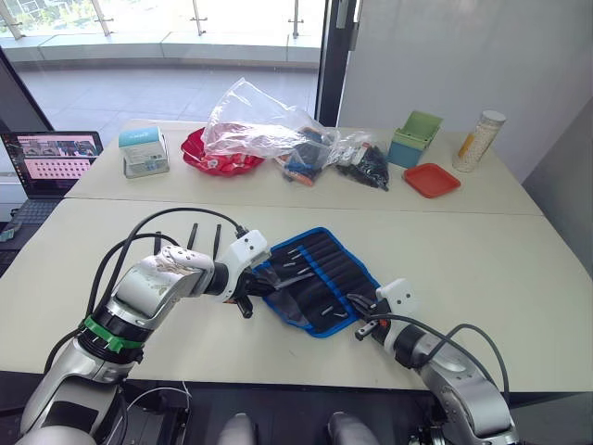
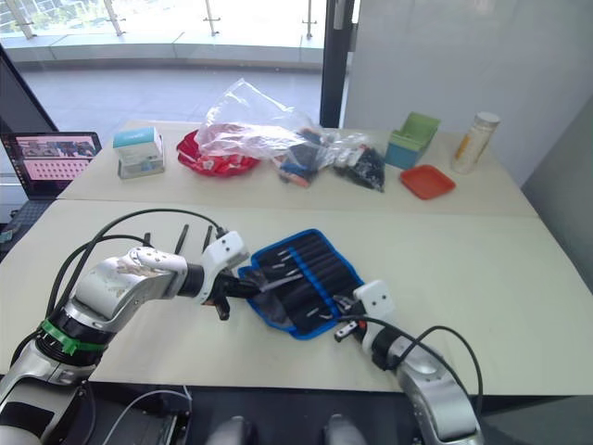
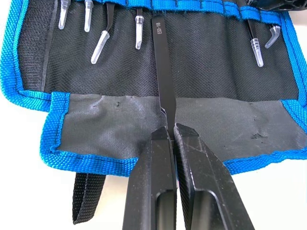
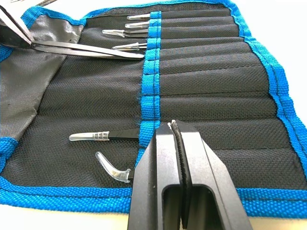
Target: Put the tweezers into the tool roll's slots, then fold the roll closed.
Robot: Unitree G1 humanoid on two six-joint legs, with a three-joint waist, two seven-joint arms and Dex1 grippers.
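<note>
Left wrist view shows you the left gripper (image 3: 170, 128) clamped on one tweezer (image 3: 162, 72), whose far end lies on the open roll (image 3: 120, 125) short of the slots (image 4: 211, 72). Capped tweezers (image 3: 100, 42) flank it on both sides. Your right gripper (image 4: 173, 125) is closed and empty, over the roll's blue band (image 4: 149, 81). Bags (image 1: 269, 130) and a tray (image 1: 431, 179) sit well beyond.
</note>
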